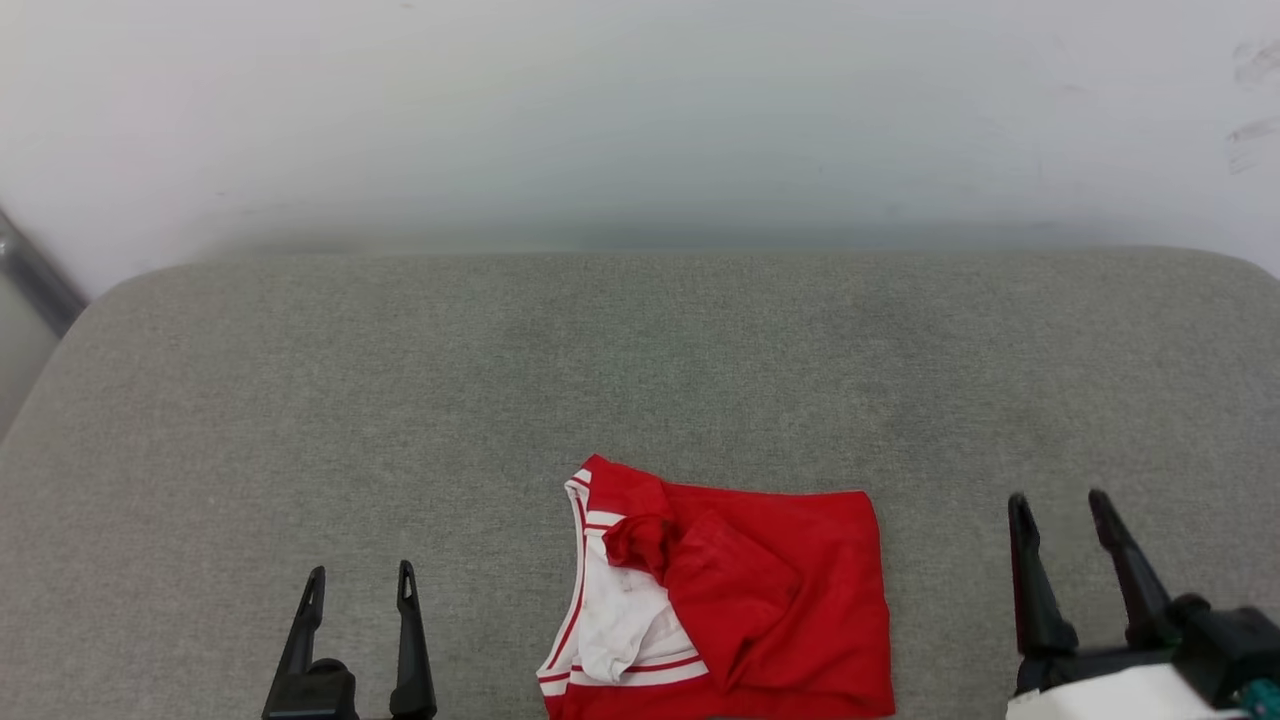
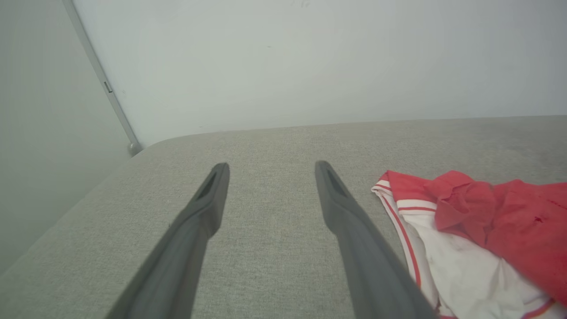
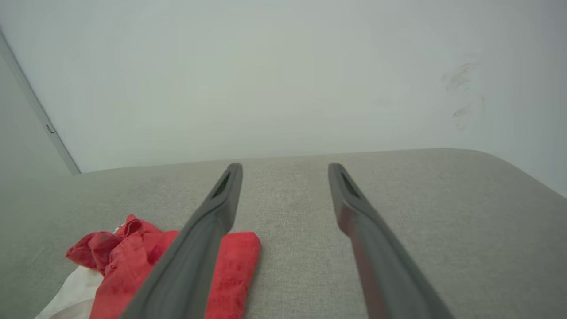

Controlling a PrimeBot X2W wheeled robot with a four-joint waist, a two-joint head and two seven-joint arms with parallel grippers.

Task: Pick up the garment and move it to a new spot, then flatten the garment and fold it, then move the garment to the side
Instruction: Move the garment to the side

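my left hand (image 1: pixel 360 572), right hand (image 1: pixel 1058 498) both open, empty, flanking rumpled red jersey shirt with white trim (image 1: pixel 780 600) on grey padded fabric surface (image 1: pixel 640 350); likely poised for pickup.

Open cushion (image 1: pixel 640 350) surrounds the garment (image 1: pixel 760 600); the wall (image 1: pixel 640 120) blocks beyond.

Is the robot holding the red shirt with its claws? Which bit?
No, nothing is held. The left gripper and the right gripper are both open and empty. The shirt lies on the grey cushion between them.
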